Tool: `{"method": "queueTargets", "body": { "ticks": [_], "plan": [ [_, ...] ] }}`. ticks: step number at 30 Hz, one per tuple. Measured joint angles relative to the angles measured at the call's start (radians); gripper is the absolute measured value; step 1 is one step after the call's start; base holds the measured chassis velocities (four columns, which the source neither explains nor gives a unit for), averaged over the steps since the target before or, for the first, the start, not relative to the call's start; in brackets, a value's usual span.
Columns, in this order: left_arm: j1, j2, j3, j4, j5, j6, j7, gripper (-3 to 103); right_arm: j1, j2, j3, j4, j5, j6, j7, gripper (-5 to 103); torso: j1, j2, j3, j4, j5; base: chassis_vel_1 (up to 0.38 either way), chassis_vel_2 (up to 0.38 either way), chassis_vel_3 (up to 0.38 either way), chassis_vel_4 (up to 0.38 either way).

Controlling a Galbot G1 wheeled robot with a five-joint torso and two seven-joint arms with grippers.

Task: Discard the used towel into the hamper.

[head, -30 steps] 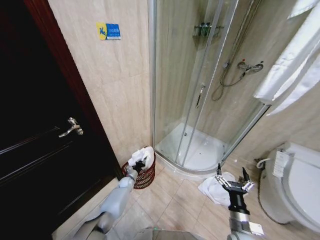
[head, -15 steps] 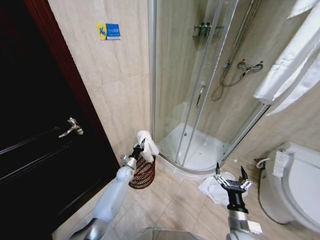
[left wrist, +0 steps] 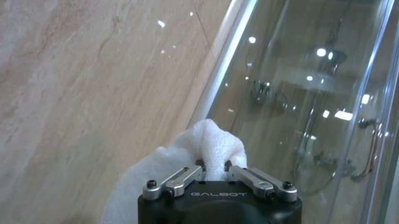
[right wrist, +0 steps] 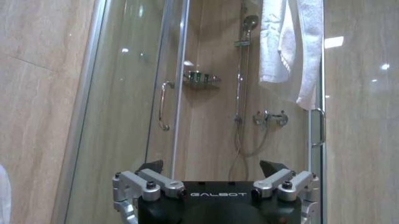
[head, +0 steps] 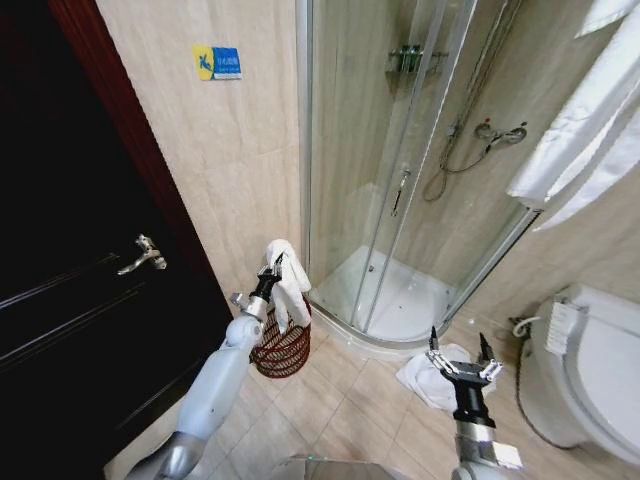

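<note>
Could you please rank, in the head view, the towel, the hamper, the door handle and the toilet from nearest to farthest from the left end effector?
1. Towel, gripped by the left end effector.
2. Hamper, just below.
3. Door handle, on its left.
4. Toilet, far right.

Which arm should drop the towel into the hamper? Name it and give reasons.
Left. The left tool is shut on the white towel directly above the hamper. The right tool is open and empty, off by the shower base over another towel on the floor.
</note>
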Motion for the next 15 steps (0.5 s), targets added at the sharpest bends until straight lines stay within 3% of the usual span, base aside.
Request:
{"method": "queueTargets", "body": {
  "ticks": [9, 11, 15],
  "plan": [
    [-0.023, -0.020, 0.009, 0.199, 0.081, -0.050, 0.002, 6, -0.002, 0.000, 0.002, -0.005, 0.001, 0.004, 0.000, 100, 0.000, 0.000, 0.000, 0.0000, -0.0002, 0.000, 0.000, 0.000, 0.000],
    [-0.048, -0.024, 0.021, 0.318, 0.128, -0.082, 0.007, 6, -0.002, 0.000, 0.002, -0.006, 0.002, 0.005, 0.000, 100, 0.000, 0.000, 0.000, -0.0001, -0.0002, 0.000, 0.000, 0.000, 0.000],
    [-0.064, -0.016, 0.034, 0.406, 0.146, -0.077, 0.026, 6, -0.004, 0.000, 0.006, -0.006, 0.008, 0.006, 0.002, 100, 0.000, 0.000, 0.000, 0.0001, -0.0001, 0.000, 0.000, 0.000, 0.000]
  ]
}}
